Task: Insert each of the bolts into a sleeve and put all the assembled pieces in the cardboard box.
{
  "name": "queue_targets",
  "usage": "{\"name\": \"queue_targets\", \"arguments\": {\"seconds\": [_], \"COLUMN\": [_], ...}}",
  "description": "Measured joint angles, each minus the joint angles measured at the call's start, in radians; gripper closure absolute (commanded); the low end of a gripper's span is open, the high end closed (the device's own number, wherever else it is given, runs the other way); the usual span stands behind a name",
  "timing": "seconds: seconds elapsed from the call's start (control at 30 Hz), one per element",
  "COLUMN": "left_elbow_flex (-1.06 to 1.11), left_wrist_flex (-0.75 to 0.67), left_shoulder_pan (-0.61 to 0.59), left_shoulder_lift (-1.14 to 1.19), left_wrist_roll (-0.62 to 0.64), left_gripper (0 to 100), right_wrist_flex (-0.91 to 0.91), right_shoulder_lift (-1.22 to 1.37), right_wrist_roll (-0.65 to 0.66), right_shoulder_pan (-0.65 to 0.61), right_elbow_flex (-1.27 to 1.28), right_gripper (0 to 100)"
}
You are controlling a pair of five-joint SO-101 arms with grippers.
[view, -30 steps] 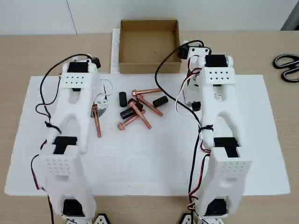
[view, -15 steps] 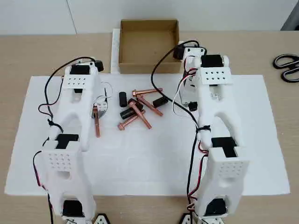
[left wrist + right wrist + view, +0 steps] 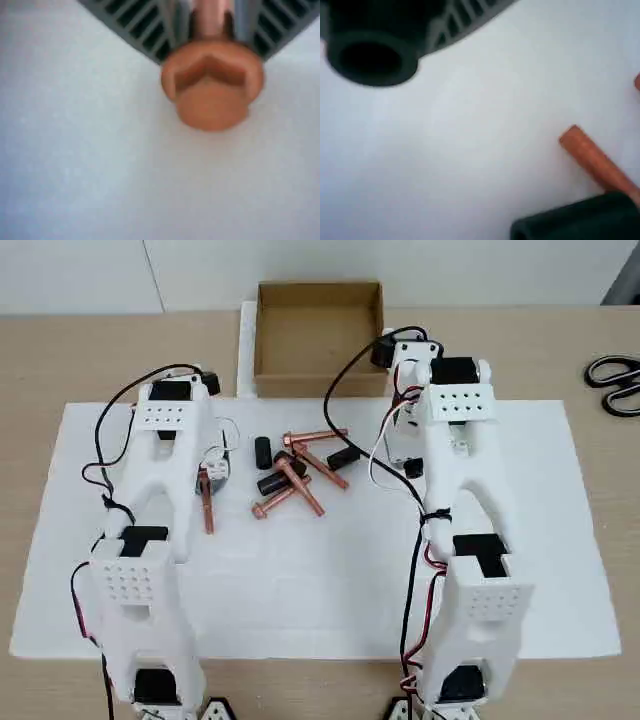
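Looks like the mating step. Holds a copper-coloured bolt [image 3: 212, 90] with a flanged hex head by its shank in the left claw [image 3: 210, 20], ribbed jaws closed tight on it, left of centre in the high view. Grips a short matte black sleeve [image 3: 370, 55] in the right claw [image 3: 408, 464], closed on it, right of centre. Calls next, probably, for lining the smooth round shank up with the sleeve's open bore. Shows loose bolts and sleeves [image 3: 300, 472] heaped mid-frame on the white foam sheet [image 3: 300, 580]. Has yet to put anything into the cardboard box [image 3: 320, 335] at top centre.
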Motion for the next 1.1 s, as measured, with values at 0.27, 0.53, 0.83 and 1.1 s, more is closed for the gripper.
{"name": "queue_targets", "arguments": {"seconds": [0.27, 0.53, 0.83, 1.1], "left_elbow_flex": [0.002, -0.028, -0.272, -0.493], "left_wrist_flex": [-0.006, 0.0, 0.152, 0.163], "left_shoulder_pan": [0.0, 0.005, 0.002, 0.005], "left_shoulder_lift": [0.017, 0.032, 0.098, 0.025], "left_wrist_roll": [0.0, 0.0, -0.029, -0.1], "left_gripper": [95, 100, 100, 100], "right_wrist_flex": [0.0, 0.0, 0.0, -0.051], "right_shoulder_lift": [0.0, 0.0, 0.0, -0.264], "right_wrist_roll": [0.0, 0.0, 0.0, -0.078], "right_shoulder_pan": [0.0, 0.0, 0.0, -0.008], "right_elbow_flex": [0.0, 0.0, 0.0, 0.06], "right_gripper": [99.4, 99.4, 99.1, 99.1]}}
